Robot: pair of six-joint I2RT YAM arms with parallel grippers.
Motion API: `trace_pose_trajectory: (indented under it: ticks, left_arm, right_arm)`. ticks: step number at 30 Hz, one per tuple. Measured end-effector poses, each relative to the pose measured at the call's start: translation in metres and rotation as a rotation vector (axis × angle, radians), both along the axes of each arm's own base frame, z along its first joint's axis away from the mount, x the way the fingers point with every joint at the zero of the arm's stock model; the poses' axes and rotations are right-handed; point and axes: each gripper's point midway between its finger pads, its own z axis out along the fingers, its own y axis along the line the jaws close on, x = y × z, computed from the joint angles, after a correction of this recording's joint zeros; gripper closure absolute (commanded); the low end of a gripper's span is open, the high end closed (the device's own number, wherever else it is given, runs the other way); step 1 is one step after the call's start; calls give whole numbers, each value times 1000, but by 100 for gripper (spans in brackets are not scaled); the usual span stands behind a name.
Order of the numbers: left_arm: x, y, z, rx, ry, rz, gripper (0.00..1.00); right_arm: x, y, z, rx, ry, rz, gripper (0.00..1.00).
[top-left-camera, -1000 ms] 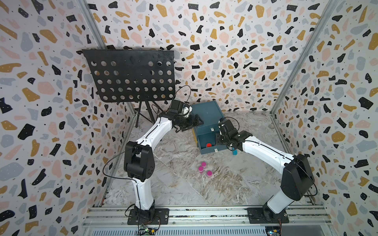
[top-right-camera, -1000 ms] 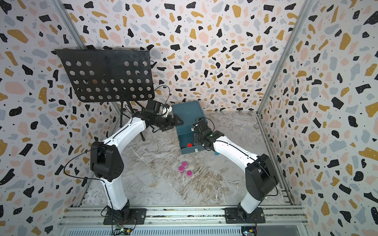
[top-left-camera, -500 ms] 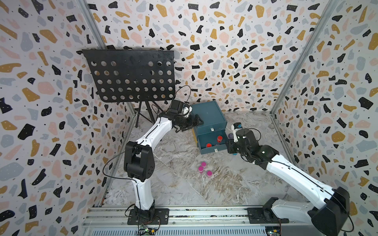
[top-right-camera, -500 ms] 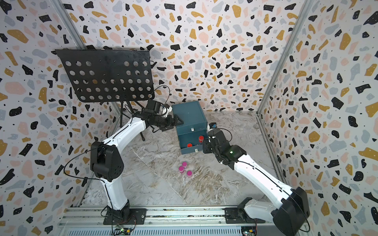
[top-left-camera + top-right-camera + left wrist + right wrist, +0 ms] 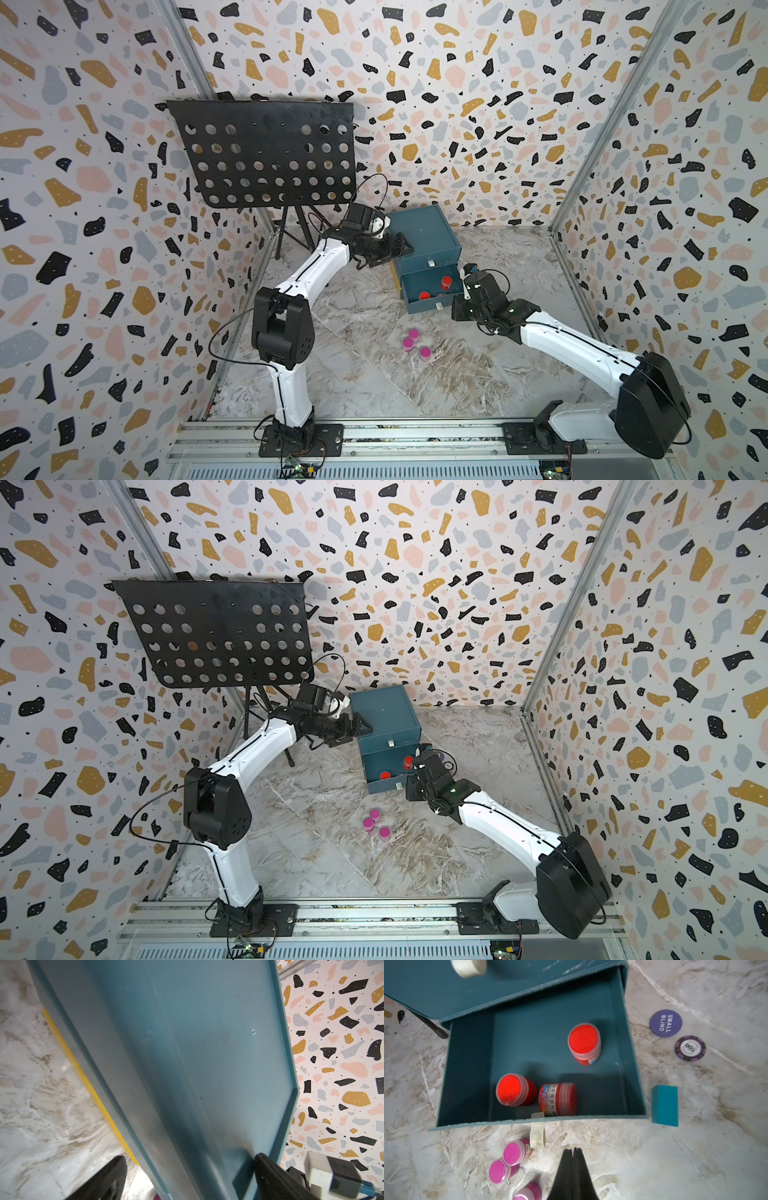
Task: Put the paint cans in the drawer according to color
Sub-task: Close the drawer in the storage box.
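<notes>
Legibly, a purple disc (image 5: 665, 1023) reads "SMALL BLIND", a poker chip (image 5: 690, 1048) "500". Right gripper (image 5: 572, 1152) jaws clenched, empty; left gripper (image 5: 392, 254) jaws straddle the drawer chest (image 5: 424, 237), grip indeterminable.

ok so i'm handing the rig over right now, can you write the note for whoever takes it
Left gripper: open, jaws straddling an upper edge of the dark teal box-shaped chest; whether it presses is unclear.
Right gripper: shut, empty, above the marble-look floor just in front of the open drawer.
Done: three red-lidded clear paint cans lie in the open drawer, below the closed top one; two upright, one on its side.
Left: three magenta-lidded cans stand on the floor in front of the chest and need their own drawer; the red drawer probably wants closing first. No orange-lidded cans in view.
</notes>
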Motion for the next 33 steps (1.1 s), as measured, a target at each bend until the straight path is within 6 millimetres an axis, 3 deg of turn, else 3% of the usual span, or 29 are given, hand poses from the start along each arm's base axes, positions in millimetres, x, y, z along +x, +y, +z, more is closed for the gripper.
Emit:
trace_pose_trajectory:
  ticks: [8,13,22,27,29,33]
  left_arm:
    - [0,0,0,0,0,0,2]
    - [0,0,0,-2,3,2,2]
    - [-1,0,0,-7,9,3,2]
    - [-1,0,0,-8,11,4,2]
    - [-1,0,0,-9,11,4,2]
    - [-1,0,0,-9,11,4,2]
  right_arm:
    - [32,27,-16,78,2,-49,100]
    - [57,42,-7,143,-47,-84,100]
    - [94,57,3,354,-119,-147,87]
    - [92,62,12,495,-190,-126,75]
    - [86,59,8,523,-198,-124,66]
    - [74,53,-3,572,-191,-133,58]
